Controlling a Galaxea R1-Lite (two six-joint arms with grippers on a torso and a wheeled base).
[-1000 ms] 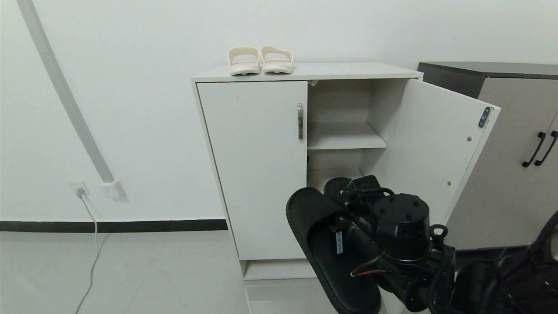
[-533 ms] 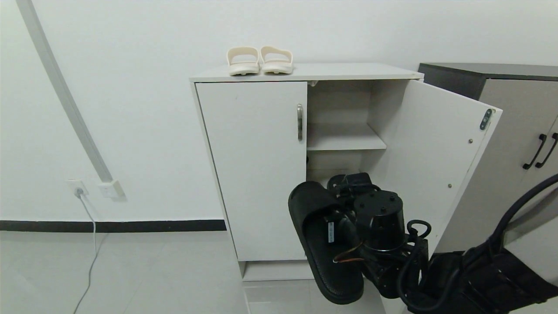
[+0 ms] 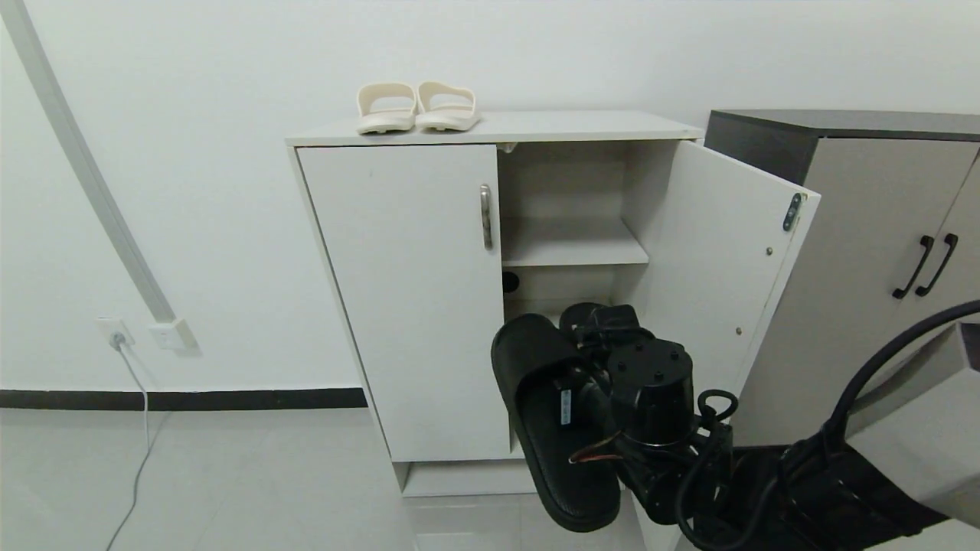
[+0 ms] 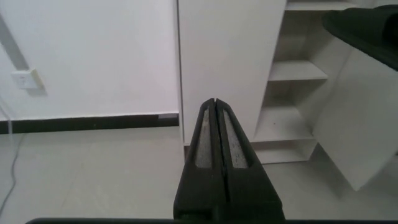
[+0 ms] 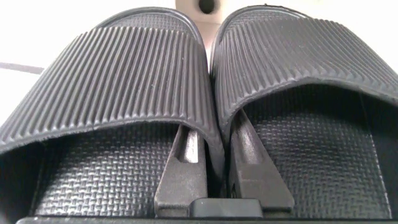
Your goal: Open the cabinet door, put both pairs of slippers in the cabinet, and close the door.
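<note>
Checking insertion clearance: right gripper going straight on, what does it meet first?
Likely nothing until the cabinet's back panel: the right gripper, shut on the black slippers, points into the open compartment under the shelf, near the round hole. Depth unclear.

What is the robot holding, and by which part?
The right gripper clamps the black slippers by their touching inner sides. The left gripper holds nothing.

Bright, even light washes the white wall (image 3: 191,229) and the white cabinet (image 3: 398,291). The cabinet's open compartment sits in soft shade beneath its top, and the glossy floor (image 3: 230,490) reflects the cabinet palely.
</note>
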